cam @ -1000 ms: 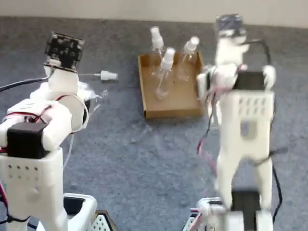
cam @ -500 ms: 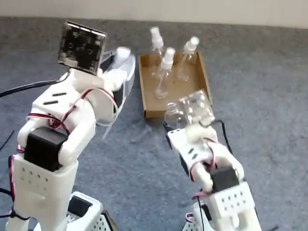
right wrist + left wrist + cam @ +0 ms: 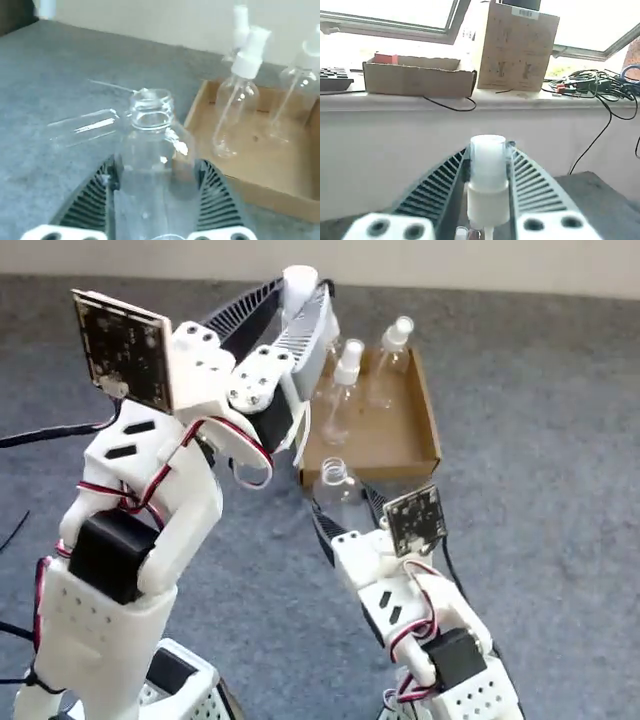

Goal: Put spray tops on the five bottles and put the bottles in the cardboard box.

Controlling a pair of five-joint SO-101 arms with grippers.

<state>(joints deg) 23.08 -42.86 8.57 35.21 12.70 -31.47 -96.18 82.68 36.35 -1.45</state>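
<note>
- White plastic spray top (image 3: pixel 299 282) is clamped in the left gripper (image 3: pixel 297 300), held up by the far left corner of the cardboard box (image 3: pixel 385 445) in the high view.
- Clear round bottle (image 3: pixel 338 485) is gripped upright by the right gripper (image 3: pixel 343 502), just before the box's near wall, above the grey, carpet-like table (image 3: pixel 540 500).
- Capped bottles (image 3: pixel 345 390) are stood upright in the shallow brown box.
- Left wrist view: the spray top (image 3: pixel 488 177) is pinched between black ribbed fingers (image 3: pixel 440 185), its long axis upright across them, with the head up and the thin tube (image 3: pixel 487 232) pointing down.
- Right wrist view: the bottle (image 3: pixel 152 165) is squeezed at its body, long axis vertical, with its threaded neck open and pointing up.
- A second bottle (image 3: pixel 85 127) is laid on its side on the table just beside it.
</note>
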